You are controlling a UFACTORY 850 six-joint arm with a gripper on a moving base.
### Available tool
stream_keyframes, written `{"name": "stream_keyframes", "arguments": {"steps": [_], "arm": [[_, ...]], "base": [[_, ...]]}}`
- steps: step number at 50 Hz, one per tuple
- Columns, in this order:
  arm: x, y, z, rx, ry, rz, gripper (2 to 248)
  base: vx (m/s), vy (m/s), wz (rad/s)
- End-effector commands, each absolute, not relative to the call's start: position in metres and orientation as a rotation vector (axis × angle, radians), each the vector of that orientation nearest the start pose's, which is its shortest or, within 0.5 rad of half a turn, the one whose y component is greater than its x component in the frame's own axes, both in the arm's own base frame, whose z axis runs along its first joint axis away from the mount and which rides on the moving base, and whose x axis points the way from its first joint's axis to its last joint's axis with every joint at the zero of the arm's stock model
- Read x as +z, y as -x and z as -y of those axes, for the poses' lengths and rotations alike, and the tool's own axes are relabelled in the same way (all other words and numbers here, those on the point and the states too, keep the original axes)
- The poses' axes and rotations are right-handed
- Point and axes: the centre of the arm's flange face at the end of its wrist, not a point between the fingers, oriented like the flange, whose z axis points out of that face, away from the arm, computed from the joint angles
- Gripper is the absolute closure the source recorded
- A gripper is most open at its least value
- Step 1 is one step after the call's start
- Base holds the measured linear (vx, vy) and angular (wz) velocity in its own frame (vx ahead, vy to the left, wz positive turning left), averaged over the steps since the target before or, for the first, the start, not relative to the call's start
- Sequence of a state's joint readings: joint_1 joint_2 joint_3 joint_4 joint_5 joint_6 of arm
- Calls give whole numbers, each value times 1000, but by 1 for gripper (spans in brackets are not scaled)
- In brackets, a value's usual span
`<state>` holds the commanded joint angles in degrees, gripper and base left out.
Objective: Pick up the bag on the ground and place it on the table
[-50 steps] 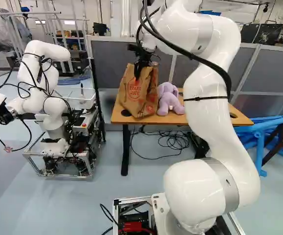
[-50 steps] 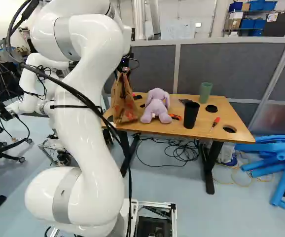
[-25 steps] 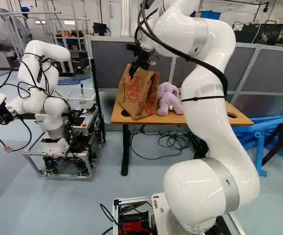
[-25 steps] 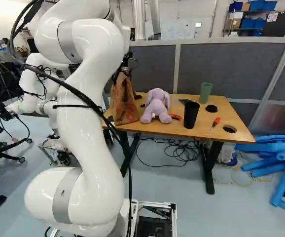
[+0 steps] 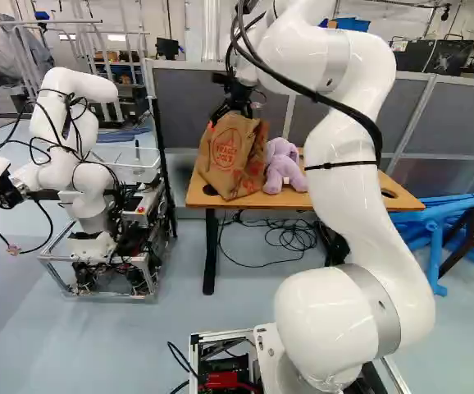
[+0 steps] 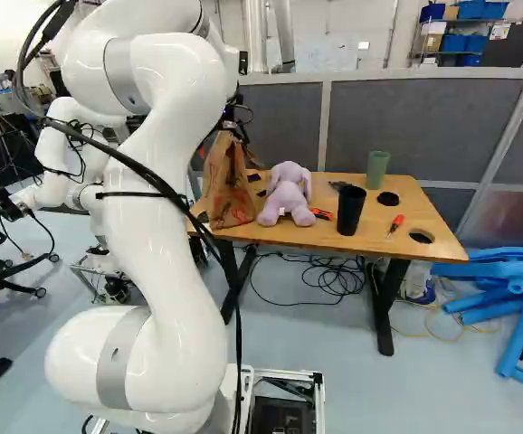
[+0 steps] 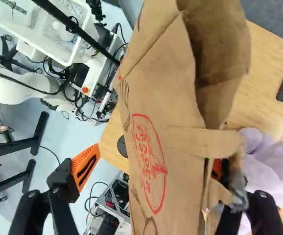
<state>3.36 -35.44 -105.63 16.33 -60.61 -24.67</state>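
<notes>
1. Brown paper bag (image 5: pixel 235 160) with red print, upright on the wooden table (image 6: pixel 415 208).
2. Just over the bag's top, black gripper (image 5: pixel 234 107), fingers wide apart: one orange pad (image 7: pixel 85 166) outside the bag with a gap, the other partly hidden behind a paper strip (image 7: pixel 200 142).
3. Close beside the bag, purple plush toy (image 6: pixel 287 194).
4. Farther along the same table, black cup (image 6: pixel 351 210) and green cup (image 6: pixel 377 169).
5. At the left of the left base view, another robot (image 5: pixel 93 176).
</notes>
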Motion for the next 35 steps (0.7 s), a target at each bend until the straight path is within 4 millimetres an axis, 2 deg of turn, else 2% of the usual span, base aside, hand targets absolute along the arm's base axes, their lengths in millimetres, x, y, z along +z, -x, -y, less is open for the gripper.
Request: {"name": "stream_keyframes", "arguments": {"steps": [35], "arm": [[644,-674,-62,-421,2845,546,3]], "base": [[0,0,0]]}}
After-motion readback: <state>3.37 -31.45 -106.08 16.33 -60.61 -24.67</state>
